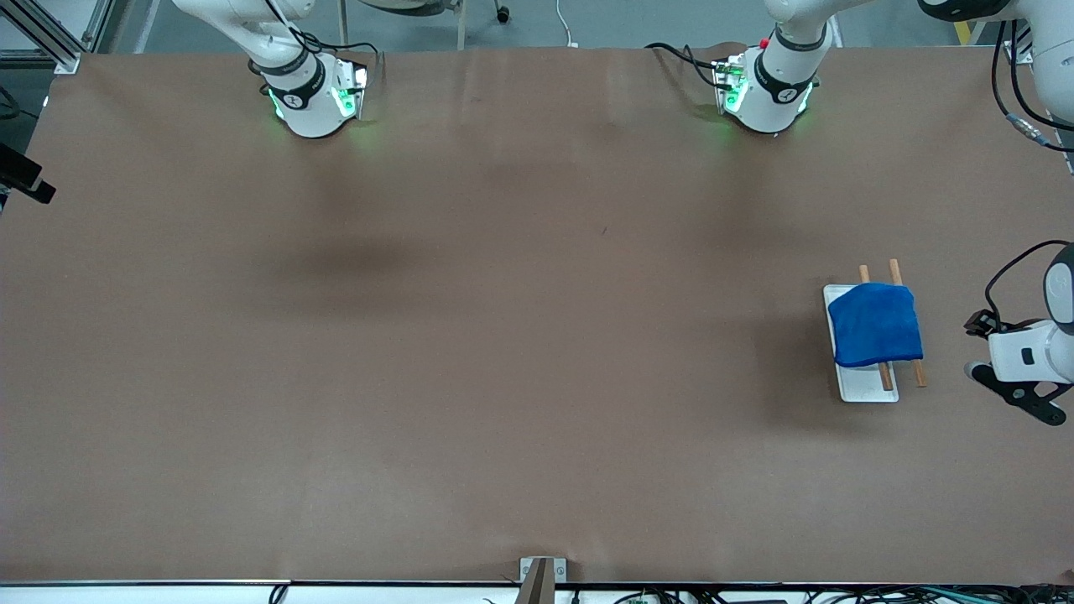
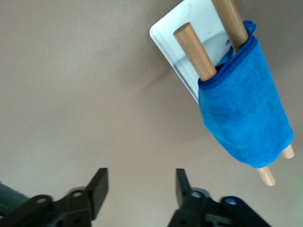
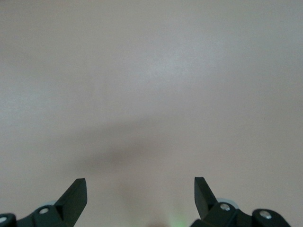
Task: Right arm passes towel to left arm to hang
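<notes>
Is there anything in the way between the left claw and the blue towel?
No. The towel already hangs over the two wooden rods on the white tray. The left claw is open and empty beside it, with only bare table between them.

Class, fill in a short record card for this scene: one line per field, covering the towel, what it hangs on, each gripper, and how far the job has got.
towel: blue towel, draped over two wooden rods
rack: white tray under the rods, toward the left arm's end of the table
left gripper: left gripper open, empty, beside the rack and clear of the towel
right gripper: right gripper open, empty, over bare table
job: towel hung on the rack, neither gripper holding it
</notes>
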Robot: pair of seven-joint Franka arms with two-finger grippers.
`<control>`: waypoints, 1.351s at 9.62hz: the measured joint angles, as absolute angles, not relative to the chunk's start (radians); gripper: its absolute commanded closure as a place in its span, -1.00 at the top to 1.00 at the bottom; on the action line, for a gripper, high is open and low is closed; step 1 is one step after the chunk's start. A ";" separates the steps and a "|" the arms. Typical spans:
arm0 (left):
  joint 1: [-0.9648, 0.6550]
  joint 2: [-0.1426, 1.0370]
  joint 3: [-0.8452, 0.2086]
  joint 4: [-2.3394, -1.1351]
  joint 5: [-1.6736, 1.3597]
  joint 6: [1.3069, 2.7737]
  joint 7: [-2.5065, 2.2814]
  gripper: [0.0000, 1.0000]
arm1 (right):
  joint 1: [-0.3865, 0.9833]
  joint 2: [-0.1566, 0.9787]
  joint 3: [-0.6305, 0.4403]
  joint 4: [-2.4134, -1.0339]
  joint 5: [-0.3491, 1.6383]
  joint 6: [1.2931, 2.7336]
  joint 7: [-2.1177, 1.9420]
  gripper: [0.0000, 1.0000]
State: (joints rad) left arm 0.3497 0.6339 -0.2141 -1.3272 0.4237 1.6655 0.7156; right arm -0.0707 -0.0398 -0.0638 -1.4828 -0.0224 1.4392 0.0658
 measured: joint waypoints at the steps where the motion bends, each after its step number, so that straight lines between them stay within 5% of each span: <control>1: 0.349 0.633 -0.220 -1.310 0.423 1.669 0.716 1.00 | -0.069 -0.040 -0.064 -1.483 -0.022 1.440 0.065 1.00; 8: 0.318 0.297 -0.360 -1.227 0.187 1.557 0.272 1.00 | -0.059 -0.036 -0.064 -1.482 -0.022 1.443 0.065 1.00; 13: 0.317 0.178 -0.451 -1.230 0.058 1.449 0.056 1.00 | -0.058 -0.035 -0.065 -1.481 -0.022 1.443 0.065 1.00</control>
